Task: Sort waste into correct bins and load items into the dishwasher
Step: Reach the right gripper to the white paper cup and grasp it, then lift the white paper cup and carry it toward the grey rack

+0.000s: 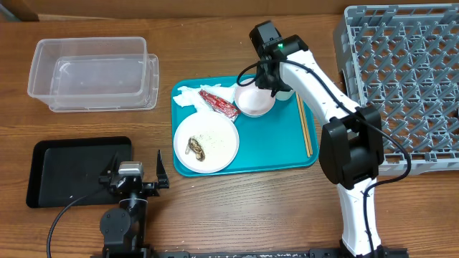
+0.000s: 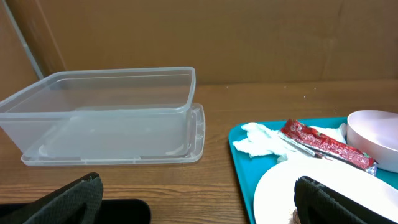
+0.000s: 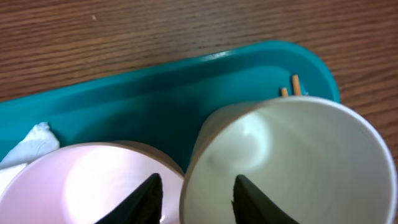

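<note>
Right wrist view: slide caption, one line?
Right gripper straddles the rim of the cup, beside the bowl on the teal tray.

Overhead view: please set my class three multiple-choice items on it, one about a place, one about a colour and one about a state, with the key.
1. The red wrapper lies: A in the clear tub; B on the teal tray; C on the black tray.
2. The dish rack is: A grey; B teal; C black.
3. The left gripper is: A shut on a napkin; B shut on a plate; C open and holding nothing.
Key: 1 B, it lies inside the tray's rim. 2 A, its grid of pegs is grey. 3 C, its fingers stand wide apart with nothing between them.
</note>
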